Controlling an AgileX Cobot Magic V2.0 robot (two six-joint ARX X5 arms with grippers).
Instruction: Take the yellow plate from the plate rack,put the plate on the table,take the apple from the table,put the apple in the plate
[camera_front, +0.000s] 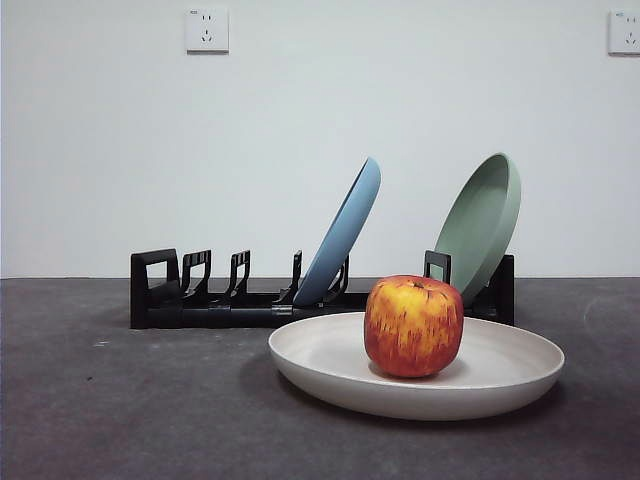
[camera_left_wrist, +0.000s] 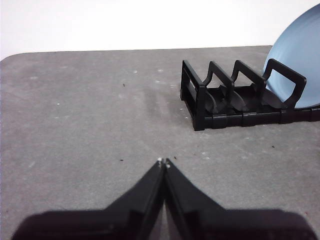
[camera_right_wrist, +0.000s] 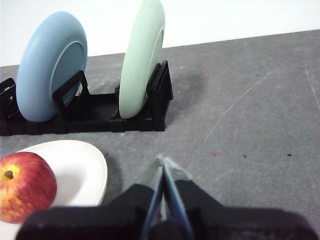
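Observation:
The yellow plate (camera_front: 500, 375), pale cream in colour, lies flat on the table (camera_front: 120, 410) in front of the plate rack (camera_front: 230, 305). The apple (camera_front: 413, 326) sits upright inside it, near the plate's centre. In the right wrist view the plate (camera_right_wrist: 80, 170) and apple (camera_right_wrist: 25, 186) show beside my right gripper (camera_right_wrist: 163, 159), which is shut, holds nothing and hangs over bare table. My left gripper (camera_left_wrist: 163, 161) is shut too, empty, over the table short of the rack's squared end (camera_left_wrist: 200, 100). Neither arm shows in the front view.
A blue plate (camera_front: 345, 235) and a pale green plate (camera_front: 480, 225) lean in the rack's slots. The rack's left slots (camera_front: 200, 280) hold nothing. A white wall with two sockets (camera_front: 207, 30) stands behind the table.

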